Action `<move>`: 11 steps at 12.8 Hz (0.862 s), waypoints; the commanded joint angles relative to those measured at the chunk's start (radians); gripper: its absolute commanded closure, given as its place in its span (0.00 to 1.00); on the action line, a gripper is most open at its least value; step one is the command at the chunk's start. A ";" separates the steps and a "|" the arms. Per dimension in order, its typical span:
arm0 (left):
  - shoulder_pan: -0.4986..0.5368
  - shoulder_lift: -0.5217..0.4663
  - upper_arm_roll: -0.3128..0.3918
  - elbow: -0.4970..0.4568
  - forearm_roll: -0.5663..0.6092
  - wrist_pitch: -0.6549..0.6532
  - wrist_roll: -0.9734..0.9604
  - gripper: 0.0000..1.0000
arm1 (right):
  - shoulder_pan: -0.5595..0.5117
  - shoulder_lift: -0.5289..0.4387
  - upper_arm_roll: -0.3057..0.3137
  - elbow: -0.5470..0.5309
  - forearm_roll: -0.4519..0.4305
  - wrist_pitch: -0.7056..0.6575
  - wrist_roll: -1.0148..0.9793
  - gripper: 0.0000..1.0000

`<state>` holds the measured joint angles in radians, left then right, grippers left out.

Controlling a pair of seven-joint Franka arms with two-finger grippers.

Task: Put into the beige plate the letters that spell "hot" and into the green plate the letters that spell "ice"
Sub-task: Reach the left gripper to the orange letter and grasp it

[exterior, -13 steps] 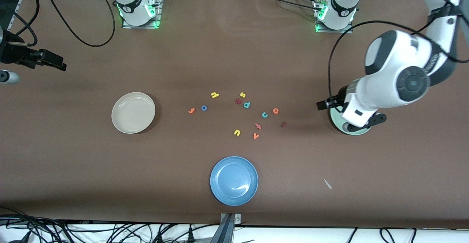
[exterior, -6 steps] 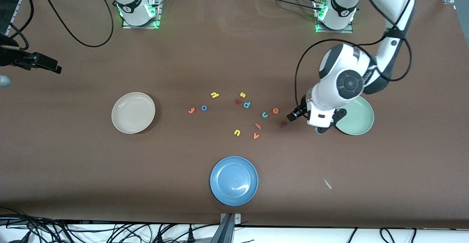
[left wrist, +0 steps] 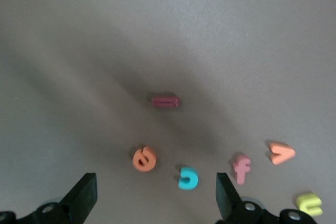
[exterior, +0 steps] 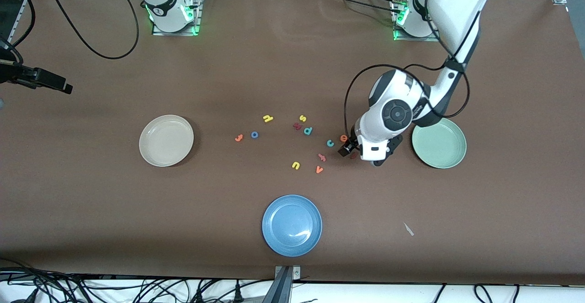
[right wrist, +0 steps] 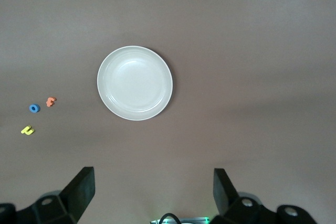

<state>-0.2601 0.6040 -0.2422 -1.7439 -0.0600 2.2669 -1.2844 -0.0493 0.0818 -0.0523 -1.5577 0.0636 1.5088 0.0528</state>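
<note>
My left gripper [exterior: 346, 150] [left wrist: 155, 199] hangs open and empty, low over the letters toward the left arm's end. Under it lie the dark red i [left wrist: 166, 101] [exterior: 353, 156], the orange e [left wrist: 144, 159] [exterior: 343, 138] and the teal c [left wrist: 188, 178] [exterior: 330, 143]. The green plate [exterior: 438, 143] sits empty beside that arm. The yellow h [exterior: 268, 118], blue o [exterior: 254, 135] [right wrist: 34, 108] and orange t [exterior: 238, 138] [right wrist: 50, 101] lie nearer the empty beige plate [exterior: 166, 140] [right wrist: 135, 83]. My right gripper [exterior: 61, 87] [right wrist: 152, 195] waits open, high over the right arm's end of the table.
A blue plate [exterior: 292, 225] sits near the front edge. Other letters lie among the task's own: yellow s [exterior: 302, 118], teal d [exterior: 308, 130], a wider dark red letter [exterior: 297, 126], pink f [exterior: 321, 157] [left wrist: 241, 168], yellow u [exterior: 295, 165], orange v [exterior: 319, 170] [left wrist: 281, 152].
My left arm has swung from over the green plate to the letters, uncovering the plate, and its gripper has come down by the i. The right gripper drifted slightly toward the table's end.
</note>
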 commanded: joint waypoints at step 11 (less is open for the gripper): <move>-0.039 0.002 0.011 -0.158 0.106 0.210 -0.145 0.21 | 0.207 0.142 0.061 0.022 0.042 0.091 0.103 0.00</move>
<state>-0.2872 0.6227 -0.2420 -1.8764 0.0113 2.4499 -1.3898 0.1330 0.1716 0.0172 -1.5584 0.0801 1.5820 0.1402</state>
